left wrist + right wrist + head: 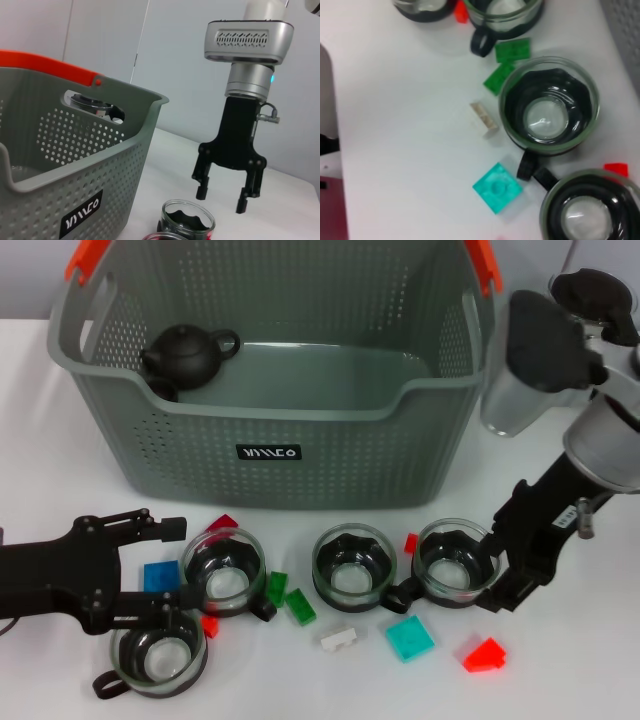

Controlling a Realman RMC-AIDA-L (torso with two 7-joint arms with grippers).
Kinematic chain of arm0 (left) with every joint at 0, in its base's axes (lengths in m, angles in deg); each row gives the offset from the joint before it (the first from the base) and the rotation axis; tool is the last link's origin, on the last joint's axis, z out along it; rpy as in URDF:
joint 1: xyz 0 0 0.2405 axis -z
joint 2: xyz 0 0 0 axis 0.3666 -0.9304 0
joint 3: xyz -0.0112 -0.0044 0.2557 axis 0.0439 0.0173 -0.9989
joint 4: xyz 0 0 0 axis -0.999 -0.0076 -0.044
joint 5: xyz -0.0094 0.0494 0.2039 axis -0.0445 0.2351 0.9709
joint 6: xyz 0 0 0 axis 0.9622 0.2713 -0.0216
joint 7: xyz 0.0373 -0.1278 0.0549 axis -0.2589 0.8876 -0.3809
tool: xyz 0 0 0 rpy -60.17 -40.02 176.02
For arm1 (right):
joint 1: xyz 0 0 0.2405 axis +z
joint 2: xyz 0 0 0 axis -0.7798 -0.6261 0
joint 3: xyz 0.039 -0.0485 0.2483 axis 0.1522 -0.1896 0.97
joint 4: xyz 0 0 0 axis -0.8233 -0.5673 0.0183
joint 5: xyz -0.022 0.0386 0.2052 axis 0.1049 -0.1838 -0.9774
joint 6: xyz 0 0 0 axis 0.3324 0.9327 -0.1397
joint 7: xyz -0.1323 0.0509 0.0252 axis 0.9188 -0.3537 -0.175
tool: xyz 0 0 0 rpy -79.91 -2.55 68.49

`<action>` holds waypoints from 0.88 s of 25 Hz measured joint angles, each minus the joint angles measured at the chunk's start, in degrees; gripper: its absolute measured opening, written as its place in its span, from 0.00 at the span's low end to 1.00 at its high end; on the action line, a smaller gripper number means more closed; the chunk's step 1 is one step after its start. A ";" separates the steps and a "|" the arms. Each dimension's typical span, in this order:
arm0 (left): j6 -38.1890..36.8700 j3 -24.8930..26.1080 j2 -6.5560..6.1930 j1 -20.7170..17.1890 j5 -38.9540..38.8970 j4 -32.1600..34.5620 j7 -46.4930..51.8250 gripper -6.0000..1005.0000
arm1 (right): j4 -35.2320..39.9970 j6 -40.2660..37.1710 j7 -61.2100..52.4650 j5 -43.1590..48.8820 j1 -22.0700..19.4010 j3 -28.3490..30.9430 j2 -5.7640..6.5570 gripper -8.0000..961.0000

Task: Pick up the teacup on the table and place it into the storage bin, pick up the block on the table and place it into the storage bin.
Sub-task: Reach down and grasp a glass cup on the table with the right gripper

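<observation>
Right pincer (222, 199) released, hovering over the rightmost teacup (456, 561). Left pincer (172, 570) released beside the left teacups (224, 571). Storage bin (300, 485) behind.

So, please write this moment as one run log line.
right hand: open above rightmost teacup | left hand: beside left teacups | storage bin: holds teapot

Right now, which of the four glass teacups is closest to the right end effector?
The rightmost teacup, at the end of the row before the storage bin. The right end effector, open, is at its rim; the other three cups lie farther left.
</observation>
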 joint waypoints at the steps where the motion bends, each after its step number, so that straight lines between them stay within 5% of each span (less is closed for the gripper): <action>1: 0.08 0.00 0.01 -0.01 -0.01 -0.01 0.00 0.86 | 0.00 0.83 -0.26 -0.13 0.01 -1.02 -0.04 0.76; 22: 1.38 1.53 -0.03 0.02 -0.44 -0.96 0.36 0.86 | -4.26 12.40 -3.85 -3.91 0.19 -19.90 -0.24 0.77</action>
